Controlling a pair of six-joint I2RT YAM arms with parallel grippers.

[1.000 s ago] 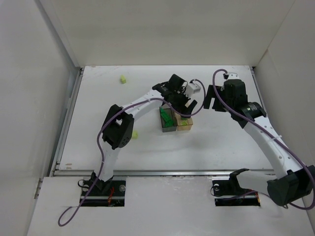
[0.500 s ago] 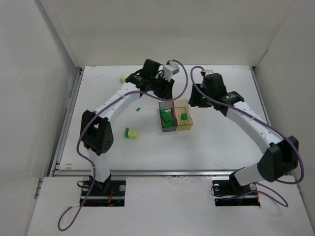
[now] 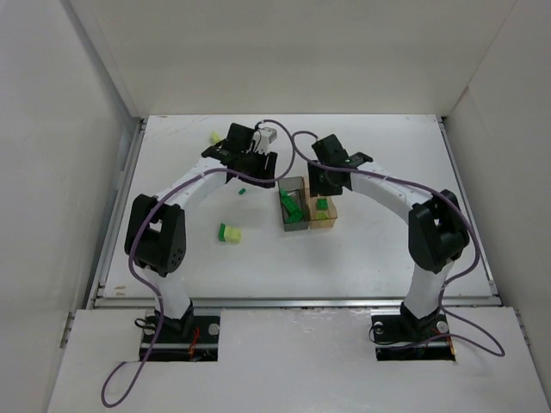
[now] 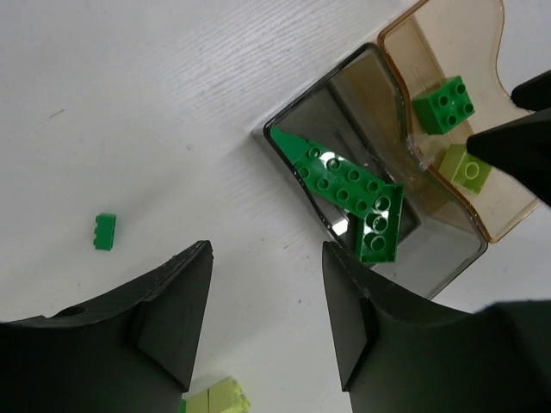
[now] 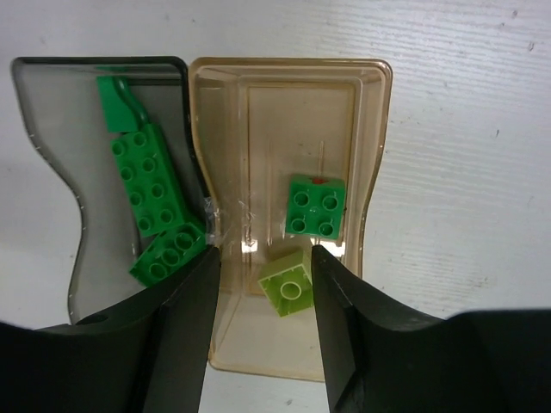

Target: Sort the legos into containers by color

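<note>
Directly below the empty, spread right pincer (image 5: 261, 284), a pale brick (image 5: 288, 286) and a dark green brick (image 5: 314, 204) lie in the amber container (image 5: 275, 129); the left pincer (image 4: 267, 318), also spread, hovers beside the grey container (image 4: 344, 107).

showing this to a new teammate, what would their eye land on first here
The two adjoining boxes stand out: the smoky grey container holds long dark green bricks, but the amber container mixes a dark green brick with a pale yellow-green brick. The right gripper hangs open over the amber one, the left gripper open beside the grey one. Loose bricks lie on the table, left of them in the top view.
</note>
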